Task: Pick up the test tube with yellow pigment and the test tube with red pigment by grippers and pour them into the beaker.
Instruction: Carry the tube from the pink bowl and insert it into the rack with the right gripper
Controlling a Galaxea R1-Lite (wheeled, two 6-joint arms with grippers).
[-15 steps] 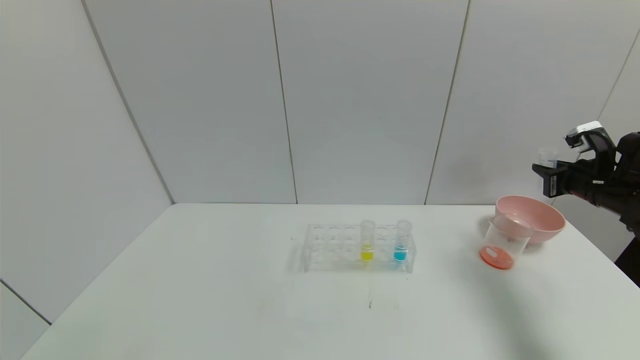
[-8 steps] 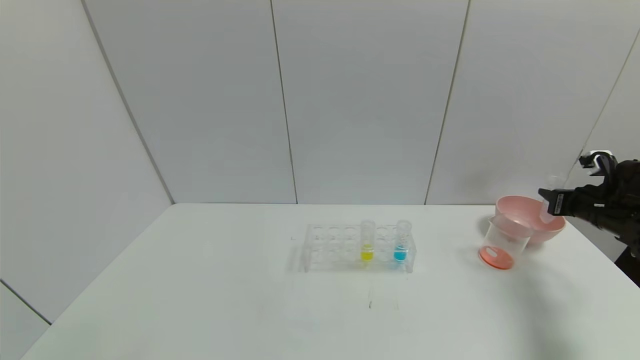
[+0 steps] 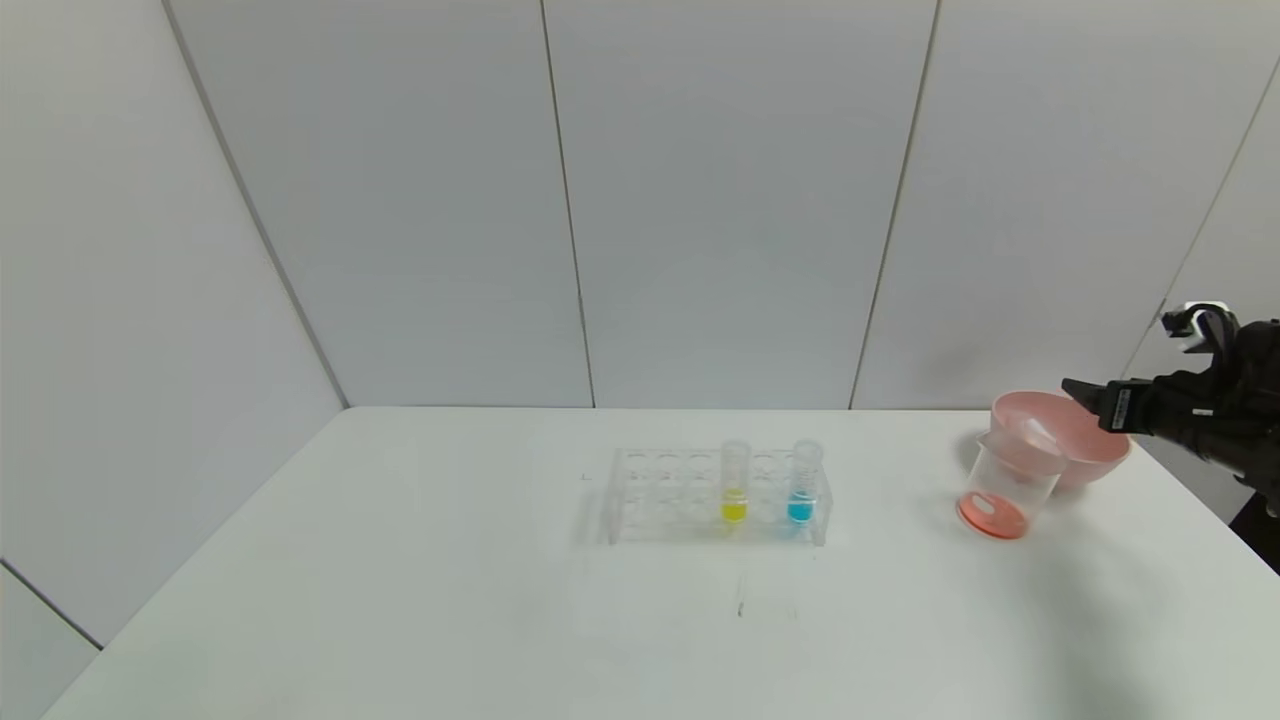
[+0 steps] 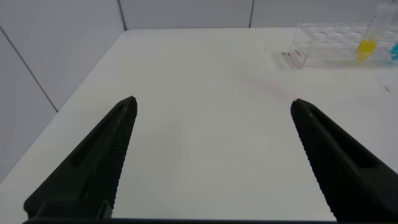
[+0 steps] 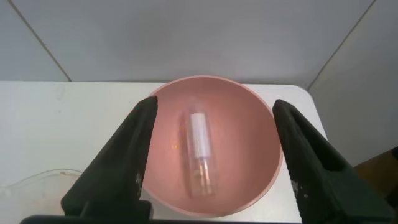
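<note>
The test tube with yellow pigment (image 3: pixel 734 490) stands upright in a clear rack (image 3: pixel 660 490) at mid table. The beaker (image 3: pixel 1005 485) stands in front of the pink bowl (image 3: pixel 1090 455) and holds orange-red liquid at its bottom. My right gripper (image 3: pixel 1088 400) is open and empty just above the bowl. In the right wrist view the gripper (image 5: pixel 214 102) straddles a clear tube (image 5: pixel 198 152) with a white label and faint orange-red traces, lying flat in the bowl (image 5: pixel 249 124). My left gripper (image 4: pixel 212 101) is open and empty over bare table, out of the head view.
A tube with blue liquid (image 3: pixel 802 488) stands in the rack to the right of the yellow one. The rack (image 4: pixel 323 46) shows far off in the left wrist view. The bowl sits near the table's far right corner. Wall panels close the back.
My right gripper came down from above the bowl with a clear tube in it, then opened. The tube now lies in the pink bowl.
</note>
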